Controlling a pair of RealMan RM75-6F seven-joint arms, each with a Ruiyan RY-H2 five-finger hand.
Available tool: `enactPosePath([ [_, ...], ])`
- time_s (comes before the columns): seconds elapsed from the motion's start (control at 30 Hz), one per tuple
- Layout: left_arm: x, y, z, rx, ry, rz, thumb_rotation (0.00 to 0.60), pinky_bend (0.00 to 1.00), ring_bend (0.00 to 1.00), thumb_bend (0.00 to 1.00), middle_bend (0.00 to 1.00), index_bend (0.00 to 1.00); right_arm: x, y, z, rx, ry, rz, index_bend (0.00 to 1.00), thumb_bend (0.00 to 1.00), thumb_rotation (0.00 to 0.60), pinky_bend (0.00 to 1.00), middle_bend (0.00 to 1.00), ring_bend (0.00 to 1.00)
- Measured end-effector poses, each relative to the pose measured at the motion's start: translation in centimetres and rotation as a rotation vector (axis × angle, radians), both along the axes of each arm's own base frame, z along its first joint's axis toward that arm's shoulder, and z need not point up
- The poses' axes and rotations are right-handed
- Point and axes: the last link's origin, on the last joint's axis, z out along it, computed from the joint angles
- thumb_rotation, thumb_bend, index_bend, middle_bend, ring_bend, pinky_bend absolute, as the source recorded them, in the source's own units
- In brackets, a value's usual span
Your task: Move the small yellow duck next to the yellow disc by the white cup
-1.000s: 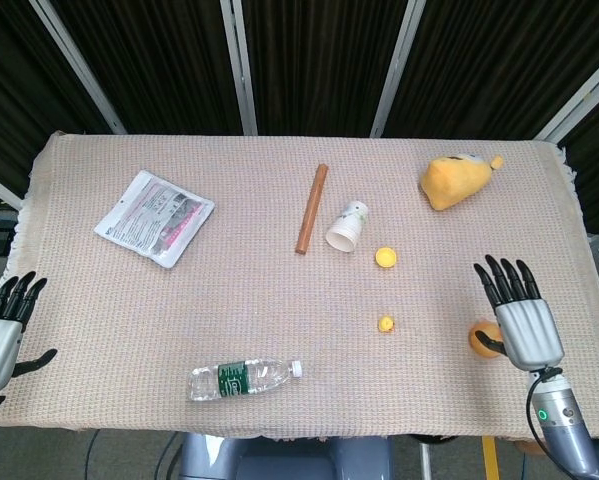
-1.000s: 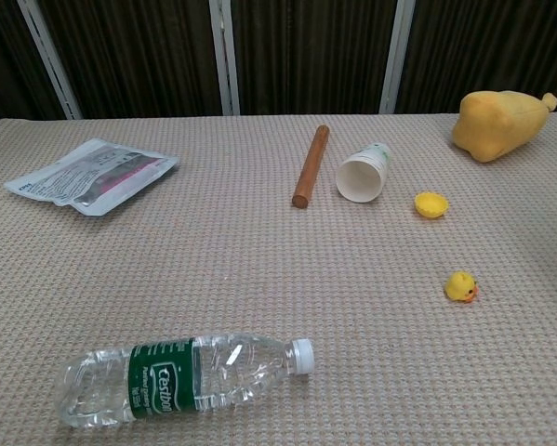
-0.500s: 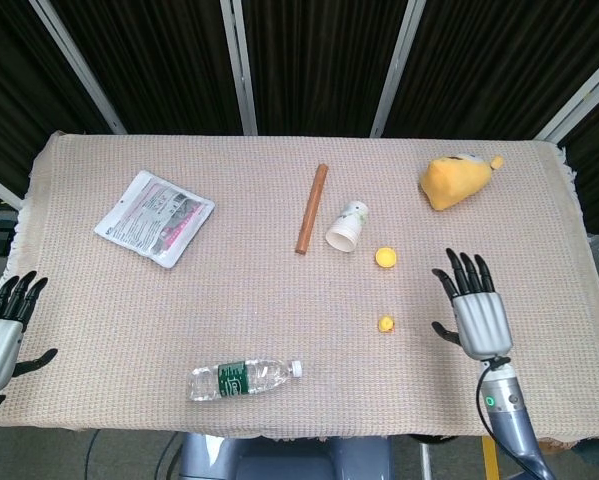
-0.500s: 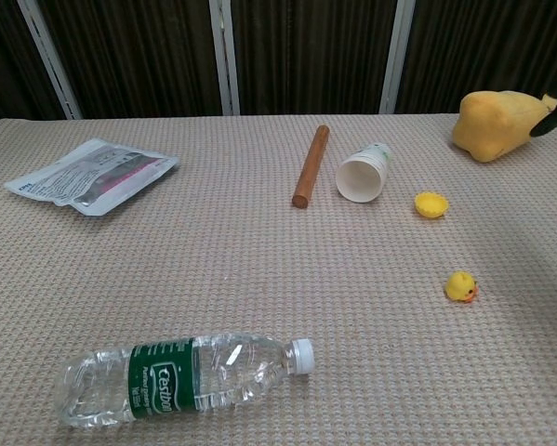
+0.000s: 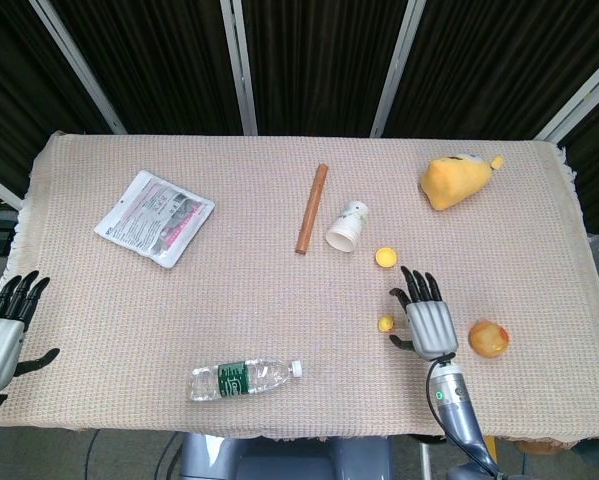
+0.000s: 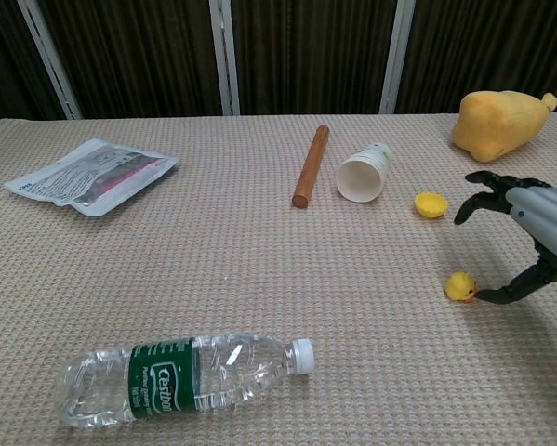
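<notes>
The small yellow duck (image 5: 385, 324) (image 6: 460, 287) stands on the woven mat, in front of the yellow disc (image 5: 385, 258) (image 6: 431, 204). The white cup (image 5: 346, 225) (image 6: 362, 175) lies on its side just left of the disc. My right hand (image 5: 428, 318) (image 6: 529, 237) hovers just right of the duck with its fingers spread and empty; its thumb tip reaches the duck's side in the chest view. My left hand (image 5: 1, 335) rests open off the table's near left corner, seen only in the head view.
A brown wooden stick (image 5: 312, 208) lies left of the cup. A yellow plush toy (image 5: 457, 179) sits at the back right, an orange fruit (image 5: 489, 338) near the right hand, a water bottle (image 5: 242, 379) at the front, and a printed packet (image 5: 154, 216) at the left.
My right hand has swept left across the mat from the right edge to just beside the duck, uncovering the orange fruit. The left hand and the objects have not moved.
</notes>
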Motion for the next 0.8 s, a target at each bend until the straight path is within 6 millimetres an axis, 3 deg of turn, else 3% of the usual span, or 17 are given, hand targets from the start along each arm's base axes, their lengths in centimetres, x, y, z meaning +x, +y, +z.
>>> enactPosePath([
  [0.47,-0.1,0.0,0.0,-0.004,-0.011,0.008,0.600,0.20,0.00,0.00,0.00,0.00,1.2,-0.6,-2.3,0.032,0.024,0.000,0.36,0.09,0.600,0.00,0.00,0.00],
  [0.8,-0.2,0.0,0.0,-0.004,-0.016,0.009,0.600,0.20,0.00,0.00,0.00,0.00,0.6,-1.1,-3.0,0.045,0.062,-0.012,0.42,0.10,0.600,0.00,0.00,0.00],
])
